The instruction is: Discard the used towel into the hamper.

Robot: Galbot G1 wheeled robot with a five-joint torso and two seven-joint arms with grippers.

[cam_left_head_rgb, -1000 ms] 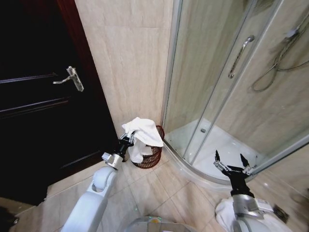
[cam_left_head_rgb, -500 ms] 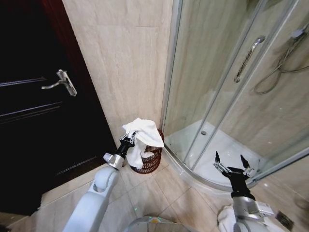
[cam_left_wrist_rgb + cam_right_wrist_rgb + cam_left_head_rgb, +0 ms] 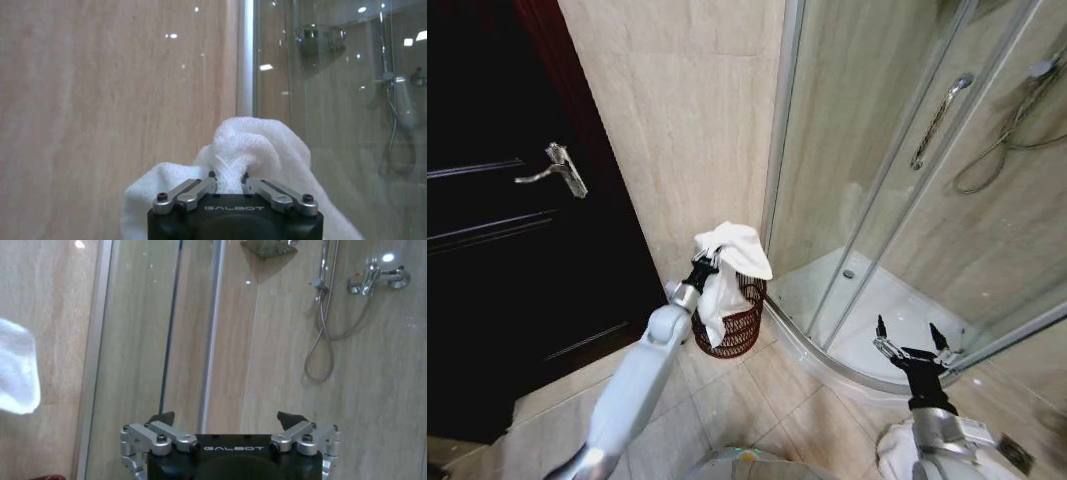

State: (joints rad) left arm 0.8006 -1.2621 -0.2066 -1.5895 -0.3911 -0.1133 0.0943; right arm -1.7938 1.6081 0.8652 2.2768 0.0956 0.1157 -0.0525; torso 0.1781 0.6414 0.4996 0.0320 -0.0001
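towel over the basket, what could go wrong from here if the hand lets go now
1. The towel hangs from the left hand with much of its cloth spread beyond the near rim of the basket, so it could drape over the edge or slide to the floor instead of dropping in.
2. The basket is small and light-looking; the arm pressing down might tip it.
3. The glass shower door stands close beside it, so a wide swing could hit it.
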